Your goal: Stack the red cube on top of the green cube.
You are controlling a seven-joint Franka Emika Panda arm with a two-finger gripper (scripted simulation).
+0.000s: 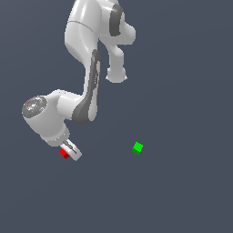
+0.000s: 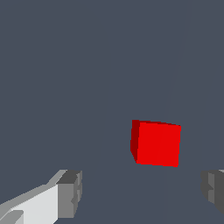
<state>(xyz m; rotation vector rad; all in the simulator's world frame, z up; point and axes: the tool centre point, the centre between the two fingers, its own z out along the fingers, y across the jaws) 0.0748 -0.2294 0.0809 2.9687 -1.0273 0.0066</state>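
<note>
Gripper (image 2: 140, 192) wide open, gripping nothing, just beside red cube (image 2: 156, 143). Green cube (image 1: 138, 148) well apart, bare floor (image 1: 182, 195) between.

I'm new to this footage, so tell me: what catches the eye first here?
The big white arm bending down across the plain dark floor. At its tip the open pincer sits by the red cube, which in the wrist view lies ahead of the spread fingers. The green cube stands alone toward the exterior view's right.
</note>
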